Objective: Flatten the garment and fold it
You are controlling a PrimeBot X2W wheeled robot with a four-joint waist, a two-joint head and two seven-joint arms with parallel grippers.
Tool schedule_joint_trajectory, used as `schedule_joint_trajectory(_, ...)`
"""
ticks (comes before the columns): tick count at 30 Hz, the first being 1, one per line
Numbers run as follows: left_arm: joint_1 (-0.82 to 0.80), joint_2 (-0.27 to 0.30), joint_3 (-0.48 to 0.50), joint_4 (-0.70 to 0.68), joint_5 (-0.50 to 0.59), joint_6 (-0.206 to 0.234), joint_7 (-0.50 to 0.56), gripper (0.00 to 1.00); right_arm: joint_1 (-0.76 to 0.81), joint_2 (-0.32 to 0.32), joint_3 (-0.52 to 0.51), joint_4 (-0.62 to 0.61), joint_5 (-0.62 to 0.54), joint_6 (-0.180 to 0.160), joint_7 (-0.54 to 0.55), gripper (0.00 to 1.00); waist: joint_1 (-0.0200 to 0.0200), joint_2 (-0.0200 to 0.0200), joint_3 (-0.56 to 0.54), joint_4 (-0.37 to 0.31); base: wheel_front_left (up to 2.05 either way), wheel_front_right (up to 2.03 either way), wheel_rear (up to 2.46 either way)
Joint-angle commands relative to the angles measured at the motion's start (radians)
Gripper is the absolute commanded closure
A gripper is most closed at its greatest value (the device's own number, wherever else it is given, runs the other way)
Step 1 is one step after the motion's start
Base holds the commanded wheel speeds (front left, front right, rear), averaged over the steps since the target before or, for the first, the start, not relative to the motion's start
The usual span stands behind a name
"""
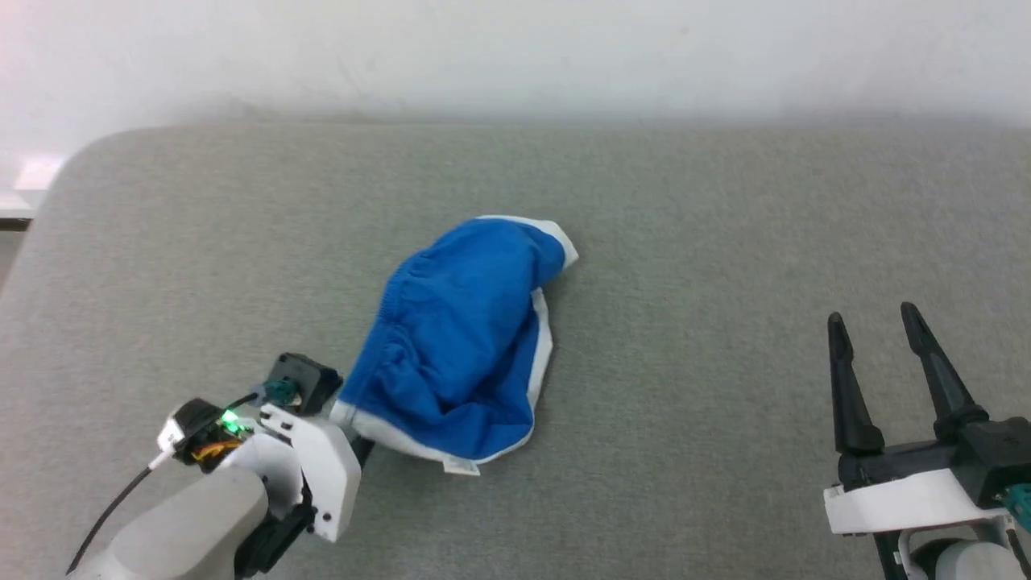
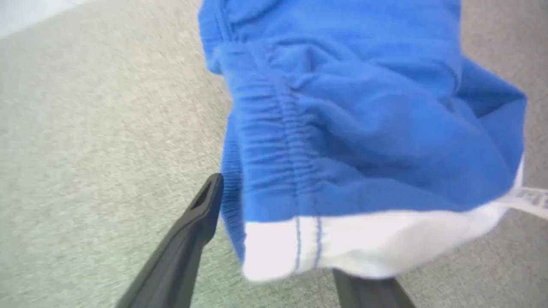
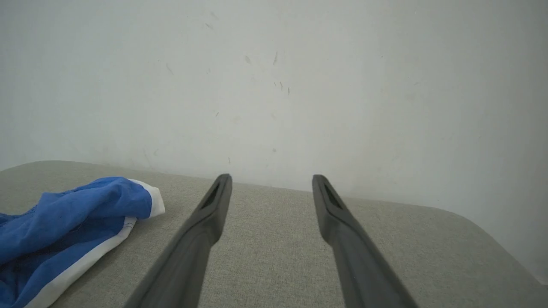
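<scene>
The garment point(image 1: 463, 338) lies crumpled in a blue heap on the grey fabric-covered counter point(image 1: 725, 242), left of centre and about midway between the near and far edges. White trim runs along its right side and around its near edge, and a folded white-edged corner points to the far right. A gathered, elastic-looking seam runs down its left side. A small white label tag point(image 1: 461, 467) sticks out from the near edge onto the counter.

The left gripper point(image 2: 269, 184) is at the garment's near left corner. In the left wrist view its fingers point(image 2: 188, 248) are spread apart: one dark finger is held above the counter just left of the blue cloth, its tip touching or nearly touching the gathered seam, while the other is hidden under the white band of the corner — only its base shows. The cloth drapes over that finger and is not pinched. In the head view the wrist housing carries a small green light point(image 1: 229, 419), and a black cable point(image 1: 113, 503) trails off to the near left.

The right gripper point(image 1: 872, 314) sits well apart from the garment, at the near right of the counter — its two fingers are parted with nothing between them, pointing toward the pale wall point(image 1: 515, 56) beyond the far edge.
</scene>
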Motion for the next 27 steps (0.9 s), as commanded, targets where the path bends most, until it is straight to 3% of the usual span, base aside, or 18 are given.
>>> schedule_joint_trajectory(1,0.007,0.003,0.016,-0.011,0.010,0.019,-0.025,0.00,-0.012,0.001,-0.003,-0.006,-0.016,-0.002,-0.005,0.00,0.0002,0.0000,-0.045,0.044,0.00,0.00,0.00)
schedule_joint_trajectory(8,0.066,0.082,0.087,-0.193,0.025,0.176,-0.141,0.00,-0.116,-0.098,0.046,0.003,-0.033,-0.002,-0.005,0.00,0.0002,0.0000,-0.077,0.084,0.00,0.00,0.00)
schedule_joint_trajectory(15,0.132,0.125,0.185,-0.368,0.104,0.379,-0.230,0.00,-0.286,-0.265,0.264,0.135,0.019,-0.002,-0.005,0.00,0.0002,0.0000,-0.061,0.108,0.00,0.00,0.00)
schedule_joint_trajectory(18,0.151,0.085,0.245,-0.410,0.186,0.455,-0.237,0.00,-0.384,-0.341,0.430,0.257,0.103,-0.002,0.013,0.00,0.0002,0.0000,-0.047,0.116,0.00,0.00,0.00)
schedule_joint_trajectory(21,0.182,0.031,0.333,-0.465,0.300,0.516,-0.238,0.00,-0.507,-0.404,0.620,0.338,0.229,-0.002,0.121,0.00,0.0002,0.0000,-0.025,0.122,0.00,0.00,0.00)
schedule_joint_trajectory(27,0.271,-0.080,0.517,-0.510,0.455,0.539,-0.238,0.00,-0.759,-0.454,0.938,0.408,0.556,-0.002,0.452,0.00,0.0002,0.0000,0.045,0.136,0.00,0.00,0.00)
